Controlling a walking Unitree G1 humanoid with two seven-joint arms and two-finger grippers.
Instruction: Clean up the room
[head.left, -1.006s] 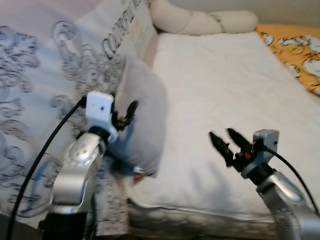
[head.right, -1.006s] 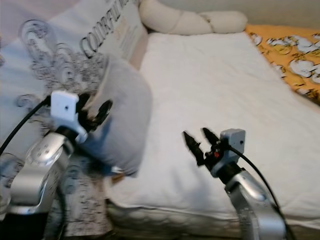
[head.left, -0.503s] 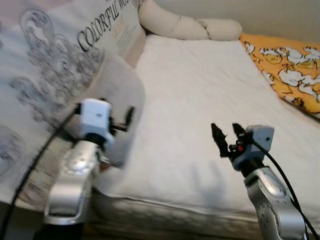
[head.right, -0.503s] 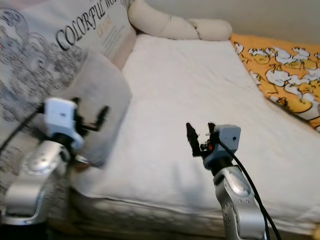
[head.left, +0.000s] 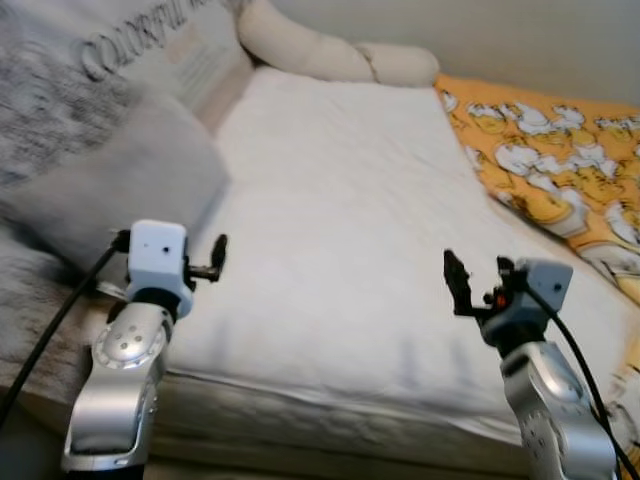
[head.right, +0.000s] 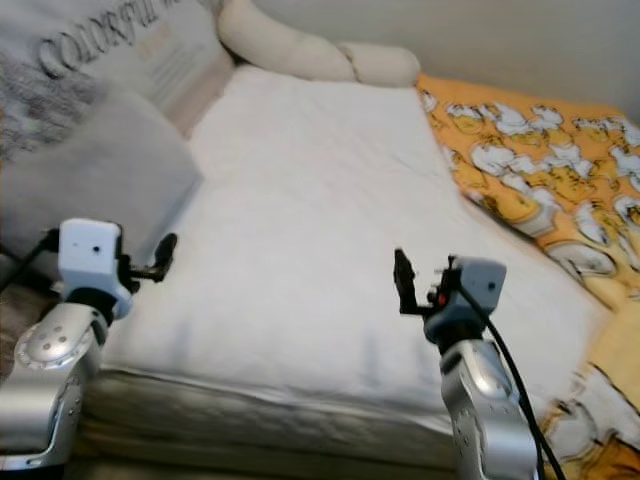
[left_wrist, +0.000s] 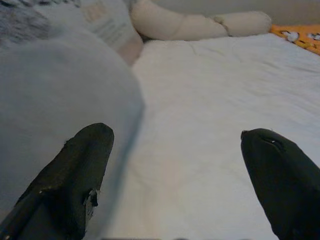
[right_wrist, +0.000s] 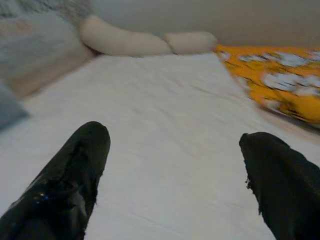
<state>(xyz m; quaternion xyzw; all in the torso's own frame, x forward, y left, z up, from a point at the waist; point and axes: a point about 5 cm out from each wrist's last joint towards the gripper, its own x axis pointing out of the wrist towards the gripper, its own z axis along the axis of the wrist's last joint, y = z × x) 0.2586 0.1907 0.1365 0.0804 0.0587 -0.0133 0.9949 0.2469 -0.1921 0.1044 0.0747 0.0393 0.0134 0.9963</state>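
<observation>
Beside left gripper (left_wrist: 175, 175), grey pillow (left_wrist: 55, 100), untouched

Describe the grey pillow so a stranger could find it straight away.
Start at the bed with the white sheet. On its left side, in front of the printed bedding with big lettering, lies the grey pillow. It is plain and unpatterned, like the long cream pillow at the head.

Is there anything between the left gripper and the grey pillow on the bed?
Nothing visible. The left gripper is open and hovers just beside the grey pillow, with only bare white mattress around it. The right gripper is open too, further along the bed.
</observation>
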